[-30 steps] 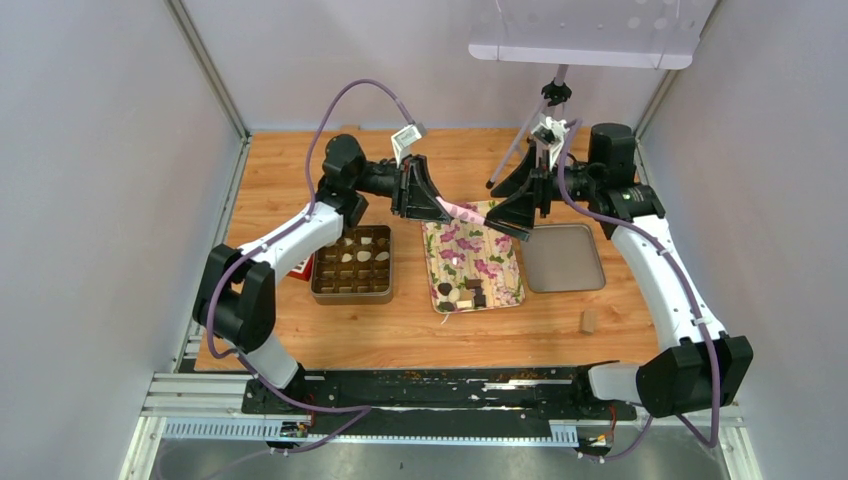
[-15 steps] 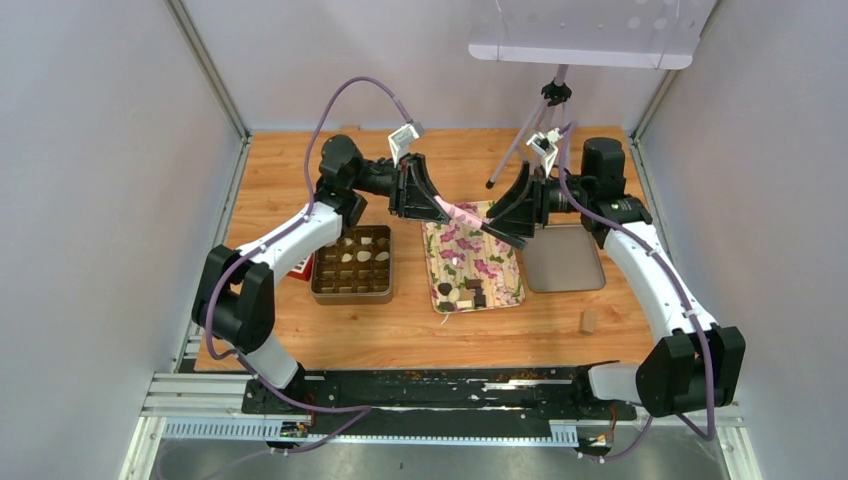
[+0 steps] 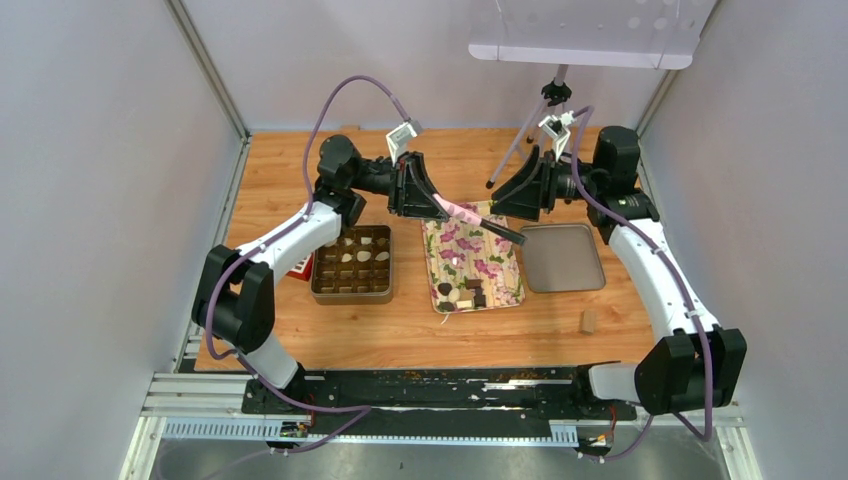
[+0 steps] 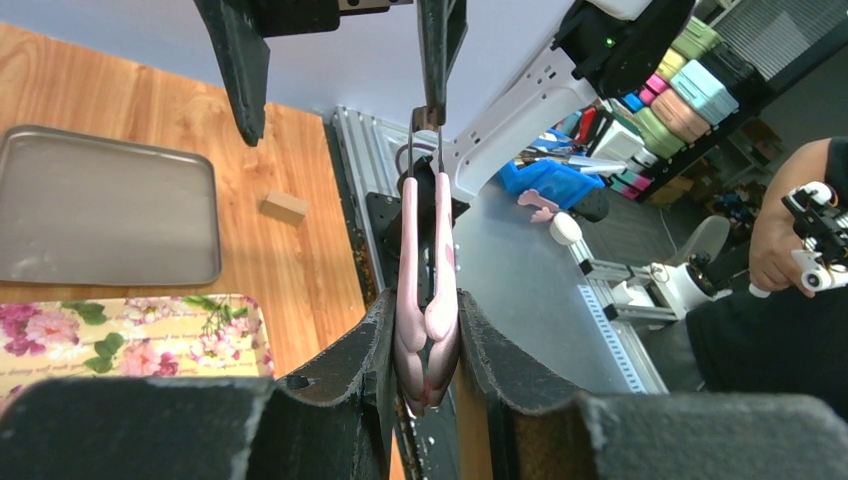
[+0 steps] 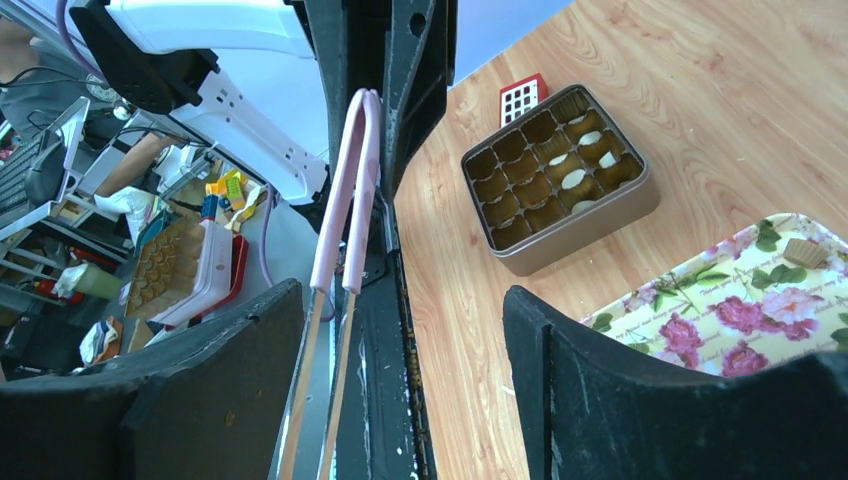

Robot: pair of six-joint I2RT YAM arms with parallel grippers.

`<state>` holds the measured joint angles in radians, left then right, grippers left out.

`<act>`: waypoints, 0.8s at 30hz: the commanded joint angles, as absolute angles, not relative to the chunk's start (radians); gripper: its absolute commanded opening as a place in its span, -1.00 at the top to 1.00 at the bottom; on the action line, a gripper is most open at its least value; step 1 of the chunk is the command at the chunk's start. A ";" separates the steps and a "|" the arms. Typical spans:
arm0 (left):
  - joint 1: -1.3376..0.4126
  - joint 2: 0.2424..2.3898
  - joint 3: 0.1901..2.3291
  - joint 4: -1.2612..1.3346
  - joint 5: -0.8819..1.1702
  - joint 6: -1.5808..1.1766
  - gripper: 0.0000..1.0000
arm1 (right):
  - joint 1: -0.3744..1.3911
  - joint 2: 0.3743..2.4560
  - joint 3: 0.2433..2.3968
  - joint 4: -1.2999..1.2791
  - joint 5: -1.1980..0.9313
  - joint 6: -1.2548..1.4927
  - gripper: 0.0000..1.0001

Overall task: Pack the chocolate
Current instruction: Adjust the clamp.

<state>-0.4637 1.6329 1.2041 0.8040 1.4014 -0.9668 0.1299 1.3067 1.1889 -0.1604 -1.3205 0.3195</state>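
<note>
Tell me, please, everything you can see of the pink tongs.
The pink tongs are slim: two pink, plastic-looking arms joined at one end, narrowing into thin prongs. The fingers of the left gripper clamp the pink part, holding it in the air over the far end of the flowered tray. The prongs reach between the open fingers of the right gripper; whether they touch cannot be told.

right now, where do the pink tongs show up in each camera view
top external: pink tongs at centre, slanting from the left gripper over the floral tray's far end
left wrist: tongs dead centre, upright in its own grip
right wrist: tongs left of centre, upright
shared landmark: the floral tray, in all three
</note>
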 commanded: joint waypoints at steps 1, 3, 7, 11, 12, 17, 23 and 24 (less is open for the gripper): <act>-0.459 1.595 1.217 0.829 1.370 -0.969 0.60 | 0.129 1.318 1.233 -0.094 -1.366 0.372 -0.47; -0.456 1.605 1.216 0.817 1.339 -0.974 0.61 | 0.135 1.313 1.222 -0.095 -1.388 0.379 -0.49; -0.456 1.630 1.237 0.842 1.305 -1.012 0.60 | 0.157 1.282 1.194 -0.147 -1.386 0.321 -0.51; -0.456 1.649 1.261 0.839 1.301 -1.022 0.59 | 0.166 1.263 1.160 -0.148 -1.354 0.309 -0.49; -0.456 1.652 1.261 0.839 1.298 -1.023 0.59 | 0.166 1.261 1.156 -0.148 -1.346 0.306 -0.47; -0.456 1.664 1.256 0.839 1.296 -1.022 0.59 | 0.169 1.259 1.148 -0.148 -1.330 0.295 -0.30; -0.456 1.679 1.250 0.836 1.286 -1.019 0.59 | 0.170 1.262 1.150 -0.142 -1.325 0.288 0.17; -0.456 1.682 1.250 0.836 1.286 -1.019 0.58 | 0.170 1.261 1.150 -0.143 -1.320 0.284 0.24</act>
<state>-0.4610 1.6741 1.2201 0.8043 1.3014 -1.0138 0.1654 1.2892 1.1431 -0.1593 -1.3312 0.3061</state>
